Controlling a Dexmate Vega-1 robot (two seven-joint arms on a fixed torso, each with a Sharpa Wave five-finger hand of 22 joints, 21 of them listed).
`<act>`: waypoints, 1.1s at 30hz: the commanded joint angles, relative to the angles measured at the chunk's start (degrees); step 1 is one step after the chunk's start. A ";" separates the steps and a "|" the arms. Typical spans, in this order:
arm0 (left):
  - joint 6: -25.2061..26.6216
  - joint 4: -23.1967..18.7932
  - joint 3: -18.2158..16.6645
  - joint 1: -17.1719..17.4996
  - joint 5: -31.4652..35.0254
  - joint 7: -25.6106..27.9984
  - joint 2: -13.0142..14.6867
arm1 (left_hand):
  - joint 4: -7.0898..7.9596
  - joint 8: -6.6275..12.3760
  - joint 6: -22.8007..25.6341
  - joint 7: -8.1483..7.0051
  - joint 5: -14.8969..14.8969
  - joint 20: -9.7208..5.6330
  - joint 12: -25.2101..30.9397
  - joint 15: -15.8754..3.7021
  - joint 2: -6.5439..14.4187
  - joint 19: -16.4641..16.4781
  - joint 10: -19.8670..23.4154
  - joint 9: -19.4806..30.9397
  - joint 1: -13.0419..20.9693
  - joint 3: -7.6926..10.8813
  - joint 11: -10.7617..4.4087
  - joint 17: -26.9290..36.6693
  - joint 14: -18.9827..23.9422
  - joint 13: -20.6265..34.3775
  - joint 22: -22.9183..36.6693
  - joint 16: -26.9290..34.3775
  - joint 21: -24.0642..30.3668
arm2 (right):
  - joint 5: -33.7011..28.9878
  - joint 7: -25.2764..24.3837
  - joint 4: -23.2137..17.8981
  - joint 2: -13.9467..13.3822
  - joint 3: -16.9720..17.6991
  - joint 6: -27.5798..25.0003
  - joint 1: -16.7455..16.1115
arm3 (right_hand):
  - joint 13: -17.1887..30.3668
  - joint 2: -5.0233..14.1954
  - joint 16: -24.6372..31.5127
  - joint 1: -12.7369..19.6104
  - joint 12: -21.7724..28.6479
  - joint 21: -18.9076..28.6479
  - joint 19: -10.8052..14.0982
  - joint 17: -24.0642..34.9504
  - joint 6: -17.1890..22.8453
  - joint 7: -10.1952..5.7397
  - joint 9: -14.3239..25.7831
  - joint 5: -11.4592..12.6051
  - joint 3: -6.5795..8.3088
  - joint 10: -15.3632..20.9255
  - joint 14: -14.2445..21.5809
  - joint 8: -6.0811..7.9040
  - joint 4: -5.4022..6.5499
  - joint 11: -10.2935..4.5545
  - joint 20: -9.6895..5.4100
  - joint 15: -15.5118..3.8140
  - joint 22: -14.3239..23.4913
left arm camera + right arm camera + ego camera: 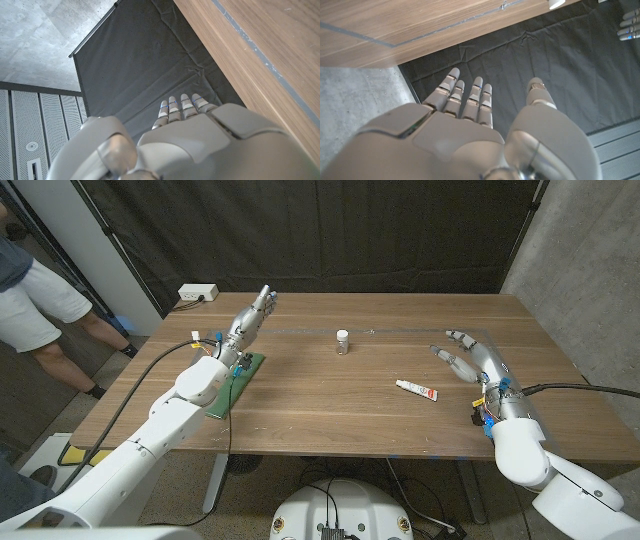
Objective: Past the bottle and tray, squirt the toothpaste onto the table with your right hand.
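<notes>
Black curtain hangs behind the wooden table (330, 405), where the toothpaste (416, 389) lies right of centre in the head view, with the bottle (343, 341) above it at upper centre. Right hand (472, 359) sits just right of the tube, empty, fingers spread. Left hand (250, 319) at upper left is likewise empty with fingers straight, above a green board (236, 385), and a person (40, 305) stands at the far left edge.

table (330, 395) – matt wood grain | curtain (300, 230) – black cloth | wall (590, 250) – rough concrete
</notes>
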 commanded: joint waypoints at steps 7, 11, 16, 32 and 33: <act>0.51 -1.01 0.12 -0.19 0.88 -0.01 0.89 | -0.44 0.15 0.68 0.13 -0.18 0.42 -0.06 0.10 0.49 -0.05 0.73 0.11 0.95 0.14 -0.08 0.18 0.78 0.21 0.08 -0.19 -0.36 | -9.37 2.37 -4.56 -5.23 -7.14 -14.58 3.06 | 0.14 -0.73 0.29 2.68 0.63 0.17 1.17 -0.01 1.42 -0.78 0.22 0.36 0.76 1.69 1.93 0.33 0.18 -0.84 0.25 -0.71 0.19; 0.20 -0.75 0.17 -0.08 1.02 0.26 0.66 | -0.47 0.07 0.73 0.16 -0.25 0.45 -0.14 0.11 0.64 -0.04 0.76 0.11 1.10 0.19 -0.13 0.19 0.80 0.21 0.09 -0.27 -0.40 | -10.47 4.04 -5.05 -6.35 -9.58 -18.28 5.37 | 0.14 -0.91 0.27 3.27 0.66 0.11 1.22 -0.02 1.92 -0.96 0.23 0.40 0.88 2.01 2.23 0.43 0.20 -0.94 0.27 -0.83 0.20; 0.75 -0.65 0.23 0.12 0.69 0.05 0.85 | -0.50 -0.02 0.78 0.11 -0.34 0.46 -0.22 0.13 0.80 -0.04 0.83 0.12 1.25 0.24 -0.16 0.19 0.77 0.21 0.09 -0.36 -0.44 | -10.35 5.46 -5.01 -7.30 -11.76 -20.28 7.98 | 0.13 -1.07 0.23 3.86 0.67 0.08 1.33 -0.03 2.13 -1.04 0.24 0.44 1.00 2.24 2.46 0.41 0.21 -1.08 0.24 -0.97 0.21; 1.05 -0.16 0.26 -0.41 1.18 0.17 1.04 | -0.54 -0.24 0.89 0.08 -0.58 0.87 -0.47 0.11 1.11 -0.30 0.86 0.12 1.58 0.31 -0.30 0.20 0.76 0.22 0.11 -0.55 -0.61 | -12.07 11.67 -5.15 -9.84 -21.59 -29.46 18.47 | 0.13 -1.36 0.22 5.59 0.53 -0.03 1.55 -0.05 2.42 -1.41 0.29 0.50 1.41 2.60 3.35 0.21 0.33 -1.63 -0.01 -1.57 0.27; 1.04 -0.30 0.17 -0.32 1.33 0.50 1.02 | -0.54 -0.24 0.92 0.08 -0.59 0.89 -0.46 0.10 1.13 -0.31 0.92 0.12 1.59 0.31 -0.27 0.20 0.76 0.22 0.11 -0.56 -0.62 | -11.85 11.78 -5.10 -9.61 -21.93 -29.97 18.84 | 0.13 -1.46 0.28 5.75 0.59 -0.02 1.62 -0.05 2.60 -1.37 0.30 0.49 1.42 2.84 3.64 0.23 0.37 -1.49 -0.07 -1.51 0.28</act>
